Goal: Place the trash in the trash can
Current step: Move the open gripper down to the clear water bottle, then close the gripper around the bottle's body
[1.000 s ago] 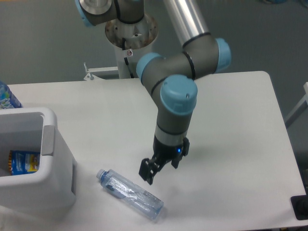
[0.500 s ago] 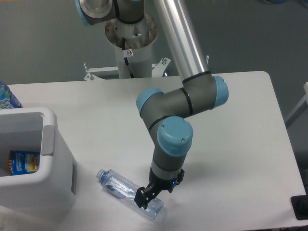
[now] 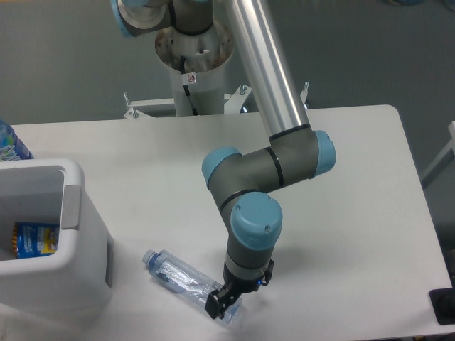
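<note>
Lying on the table (image 3: 341, 199) by the can (image 3: 71, 234), the bottle (image 3: 186, 284) is passing its far end under the gripper (image 3: 222, 305), whose jaw spread I cannot tell.

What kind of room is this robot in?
Probably a robot lab or test room. A grey-and-blue robot arm is mounted at a plain white table before a bare grey wall, with only practice items out: a clear plastic bottle, a white boxy plastic bin and a blue patterned item.
</note>
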{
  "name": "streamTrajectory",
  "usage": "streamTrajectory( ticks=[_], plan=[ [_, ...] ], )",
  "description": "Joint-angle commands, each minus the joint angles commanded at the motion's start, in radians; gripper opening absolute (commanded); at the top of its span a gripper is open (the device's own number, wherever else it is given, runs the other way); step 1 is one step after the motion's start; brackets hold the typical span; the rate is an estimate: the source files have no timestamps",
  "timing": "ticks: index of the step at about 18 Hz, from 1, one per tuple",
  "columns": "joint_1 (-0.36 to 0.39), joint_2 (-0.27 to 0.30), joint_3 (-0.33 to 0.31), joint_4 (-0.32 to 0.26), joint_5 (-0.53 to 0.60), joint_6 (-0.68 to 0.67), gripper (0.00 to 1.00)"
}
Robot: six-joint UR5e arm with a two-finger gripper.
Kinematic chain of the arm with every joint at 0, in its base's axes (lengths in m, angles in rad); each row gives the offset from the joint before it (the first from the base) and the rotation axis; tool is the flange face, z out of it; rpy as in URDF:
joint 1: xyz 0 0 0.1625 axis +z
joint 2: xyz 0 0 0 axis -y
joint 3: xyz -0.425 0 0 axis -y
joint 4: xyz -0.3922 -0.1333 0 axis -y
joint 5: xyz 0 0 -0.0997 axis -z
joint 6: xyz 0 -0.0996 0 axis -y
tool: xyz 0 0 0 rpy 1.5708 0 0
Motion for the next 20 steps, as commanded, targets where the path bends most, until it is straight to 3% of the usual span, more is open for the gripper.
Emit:
streamTrajectory(
  ticks=[8, 20],
  plan=[
    [-0.037, -0.003, -0.014, -0.002, 0.052, -0.057, 1.00],
    [-0.068, -0.055, -0.011, 0.000, 0.081, -0.051, 1.00]
  ],
)
